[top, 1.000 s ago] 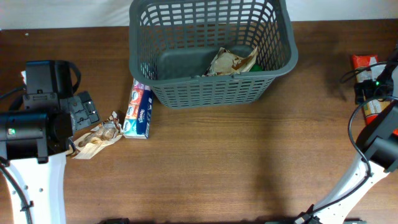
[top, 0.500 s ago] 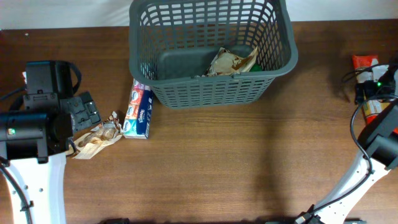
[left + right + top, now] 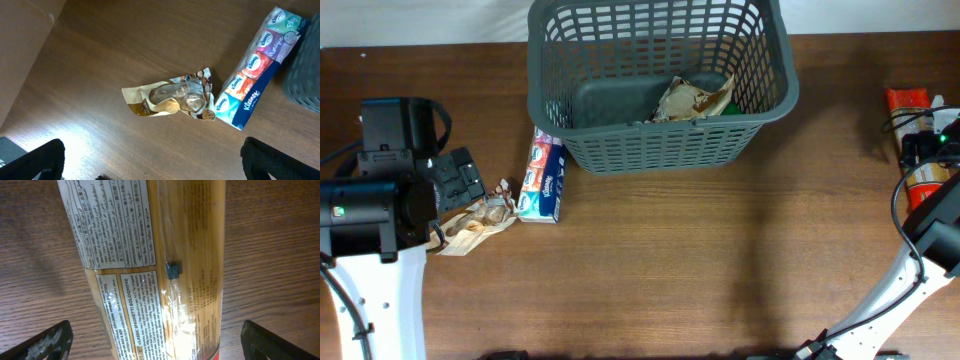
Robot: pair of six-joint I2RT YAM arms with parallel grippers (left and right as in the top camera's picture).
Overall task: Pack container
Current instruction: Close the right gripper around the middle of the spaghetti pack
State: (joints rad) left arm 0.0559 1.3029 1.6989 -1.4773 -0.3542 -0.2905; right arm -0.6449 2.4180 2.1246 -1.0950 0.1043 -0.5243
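The dark grey basket stands at the table's back middle with a crumpled brown wrapper inside. A Kleenex tissue pack lies left of it and also shows in the left wrist view. A brown snack bag lies beside it, also seen in the left wrist view. My left gripper is open and empty, above the table near the snack bag. My right gripper is open, its fingers on either side of a spaghetti packet at the far right.
The basket's corner shows at the right edge of the left wrist view, next to the tissue pack. The table's left edge runs near the snack bag. Cables hang by the right arm.
The right arm has shifted a little to the right over the spaghetti packet. The left arm and the objects on the table have not moved.
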